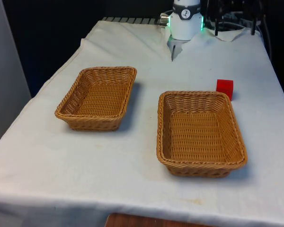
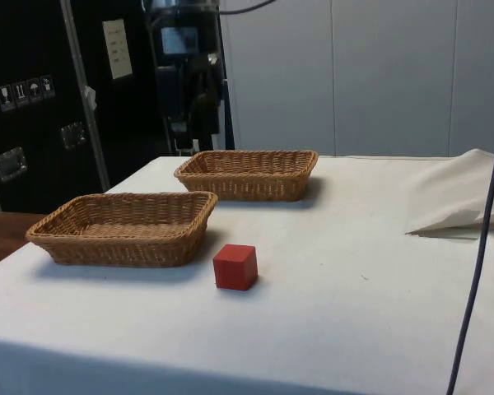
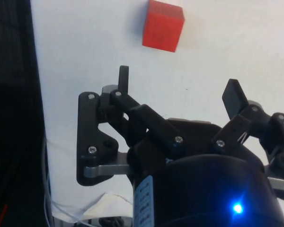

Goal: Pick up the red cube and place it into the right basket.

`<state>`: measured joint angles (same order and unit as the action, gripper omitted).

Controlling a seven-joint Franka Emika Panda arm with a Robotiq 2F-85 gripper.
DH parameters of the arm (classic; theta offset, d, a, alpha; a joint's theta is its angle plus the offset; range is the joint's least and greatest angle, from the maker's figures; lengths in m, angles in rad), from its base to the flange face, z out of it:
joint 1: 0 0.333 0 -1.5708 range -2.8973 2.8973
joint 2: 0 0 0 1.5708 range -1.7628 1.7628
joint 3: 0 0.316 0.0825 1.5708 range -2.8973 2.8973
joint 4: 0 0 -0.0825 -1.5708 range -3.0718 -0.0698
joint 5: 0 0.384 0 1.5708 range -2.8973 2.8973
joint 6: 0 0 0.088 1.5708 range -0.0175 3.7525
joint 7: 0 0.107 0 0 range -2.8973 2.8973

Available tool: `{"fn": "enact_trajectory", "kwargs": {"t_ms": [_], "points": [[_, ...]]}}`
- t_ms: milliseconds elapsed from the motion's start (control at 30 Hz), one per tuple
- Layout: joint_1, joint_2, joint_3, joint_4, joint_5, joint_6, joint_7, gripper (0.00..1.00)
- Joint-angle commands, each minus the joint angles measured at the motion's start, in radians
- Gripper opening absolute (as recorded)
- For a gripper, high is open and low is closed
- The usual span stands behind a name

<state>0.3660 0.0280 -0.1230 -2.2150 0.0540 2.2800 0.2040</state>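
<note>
Two baskets sit on the table (image 1: 132,189). The right basket (image 1: 199,133) lies at four o'clock from the left basket (image 1: 98,97). The cube (image 1: 224,88) rests on the cloth just beside the right basket's far corner, at one o'clock from its centre.

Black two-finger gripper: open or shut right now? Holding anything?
Black two-finger gripper: open, holding nothing; the small red cube lies apart on the white cloth.

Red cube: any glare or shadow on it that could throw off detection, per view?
Front view: red cube evenly lit, no glare, its lower edge cut off by the basket rim. Side view: top face brighter than the sides, soft shadow on the cloth at its base. Wrist view: saturated and sharp beyond the open claw, faint shadow.
</note>
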Motion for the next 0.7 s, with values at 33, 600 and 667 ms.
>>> {"fn": "enact_trajectory", "kwargs": {"t_ms": [33, 600, 667], "points": [[0.003, 0.016, 0.010, -0.008, 0.023, 0.029, -0.006, 1.00], [-0.001, 0.054, 0.049, -0.110, 0.095, 0.176, -0.073, 1.00], [0.000, 0.060, 0.046, -0.108, 0.081, 0.169, -0.067, 1.00]]}}
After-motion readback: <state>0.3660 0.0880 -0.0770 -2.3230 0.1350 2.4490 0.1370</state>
